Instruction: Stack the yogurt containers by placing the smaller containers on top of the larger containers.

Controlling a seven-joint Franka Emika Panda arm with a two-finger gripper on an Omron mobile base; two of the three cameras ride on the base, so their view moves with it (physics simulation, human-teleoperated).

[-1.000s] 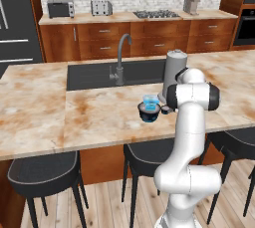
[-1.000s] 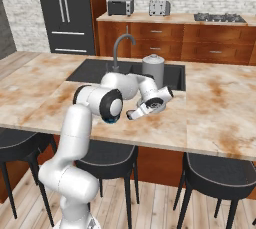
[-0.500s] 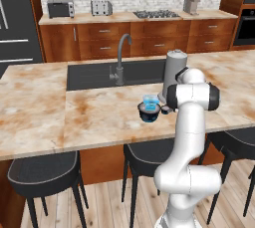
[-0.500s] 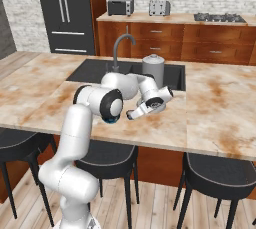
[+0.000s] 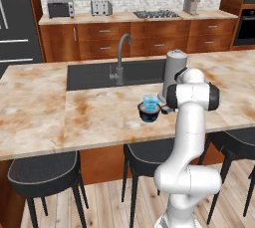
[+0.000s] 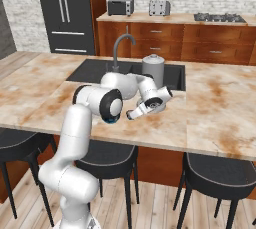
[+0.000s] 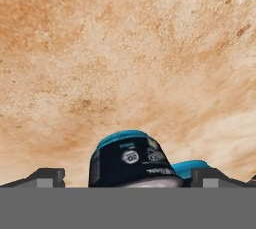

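Left base view: navy tub point(image 5: 149, 114) sits on the surface point(image 5: 89, 117), front-left of the grey cylinder point(image 5: 174, 72); light-blue cup point(image 5: 151, 101) looks seated on top of the tub; jaws just right of the tub, between it and the cylinder's base; hand view shows fingertips point(image 7: 47, 177) spread wide either side of the tiny dark cup, gripping nothing; no change over the last second, arm parked, same jaw width; reads as cup released, stack holding; tiny dark cup likely next.

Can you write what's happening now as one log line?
end effector: open | around: tiny dark yogurt cup beside the navy tub | on tub: small light-blue cup | surface: marble counter
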